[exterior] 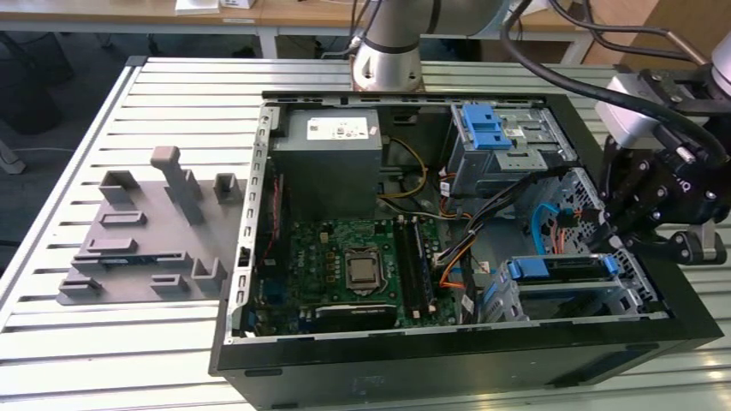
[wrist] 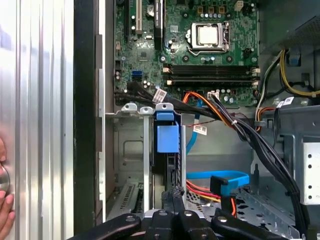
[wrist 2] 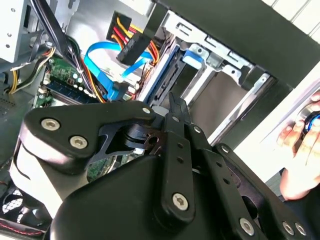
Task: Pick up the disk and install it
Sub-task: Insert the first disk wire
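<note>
Hand (wrist: 173, 193) reads narrow and empty, I note, hovering just beside disk (wrist: 167, 136) seated inside silver drive cage (wrist: 125, 150).

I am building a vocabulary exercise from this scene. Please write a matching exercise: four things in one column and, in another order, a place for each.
Things
1. disk
2. gripper
3. grey fixture
4. grey metal box

Places
a. on the table, outside the case, exterior view's left
b. inside the case, far corner, exterior view's left
c. in the drive cage at the case's near corner, exterior view's right
d. above the case's wall, exterior view's right

Pairs: 1-c, 2-d, 3-a, 4-b
</note>
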You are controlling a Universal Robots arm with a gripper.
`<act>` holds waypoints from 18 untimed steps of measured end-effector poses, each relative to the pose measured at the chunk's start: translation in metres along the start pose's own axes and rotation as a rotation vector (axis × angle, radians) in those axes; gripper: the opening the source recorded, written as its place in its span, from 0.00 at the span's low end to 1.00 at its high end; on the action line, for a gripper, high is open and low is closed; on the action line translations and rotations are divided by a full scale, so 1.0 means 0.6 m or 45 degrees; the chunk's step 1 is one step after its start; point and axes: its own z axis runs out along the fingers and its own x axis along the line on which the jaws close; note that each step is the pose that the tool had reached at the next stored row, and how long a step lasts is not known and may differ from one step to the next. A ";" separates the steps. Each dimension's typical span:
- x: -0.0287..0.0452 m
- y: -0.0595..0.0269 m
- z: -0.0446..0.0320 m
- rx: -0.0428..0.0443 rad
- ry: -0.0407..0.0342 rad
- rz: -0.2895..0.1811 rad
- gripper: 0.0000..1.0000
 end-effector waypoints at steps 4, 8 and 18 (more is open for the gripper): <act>-0.001 -0.003 0.000 0.001 -0.0010 0.027 0.12; -0.002 -0.003 -0.003 0.002 -0.0018 0.080 0.12; -0.007 -0.003 -0.023 0.003 -0.0032 0.094 0.12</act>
